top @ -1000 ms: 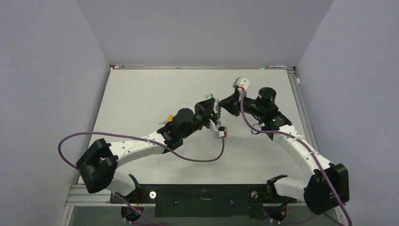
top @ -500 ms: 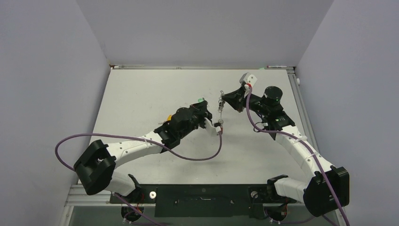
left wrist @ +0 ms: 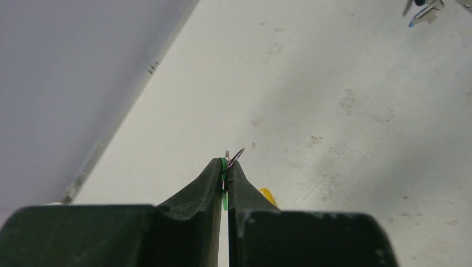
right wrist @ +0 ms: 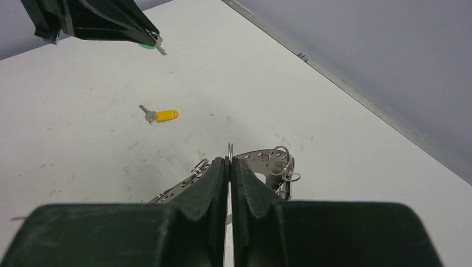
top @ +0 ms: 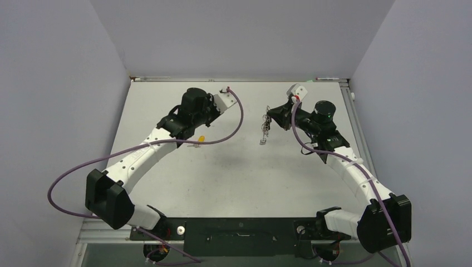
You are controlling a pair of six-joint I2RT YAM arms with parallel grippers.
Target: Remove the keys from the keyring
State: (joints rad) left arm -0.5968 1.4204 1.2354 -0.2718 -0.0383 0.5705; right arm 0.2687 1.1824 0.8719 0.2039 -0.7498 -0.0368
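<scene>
My right gripper point(right wrist: 229, 161) is shut on the edge of the keyring point(right wrist: 261, 155), a grey perforated metal band with small split rings, and holds it above the table point(top: 222, 167). In the top view the keyring point(top: 265, 130) hangs below the right gripper point(top: 271, 117) with split rings dangling from it. My left gripper point(left wrist: 225, 164) is shut on a green-headed key point(left wrist: 224, 167), off the ring and raised at the back left point(top: 205, 114); the key also shows in the right wrist view point(right wrist: 148, 46). A yellow-headed key point(top: 200, 138) lies loose on the table under the left gripper.
Grey walls close in the table on the left, back and right. A metal rail point(top: 234, 79) runs along the back edge. The purple cable point(top: 234, 119) of the left arm loops over the table's middle.
My left gripper has pulled away from the keyring and swung to the back left with the green key. My right gripper has shifted slightly back with the keyring.
</scene>
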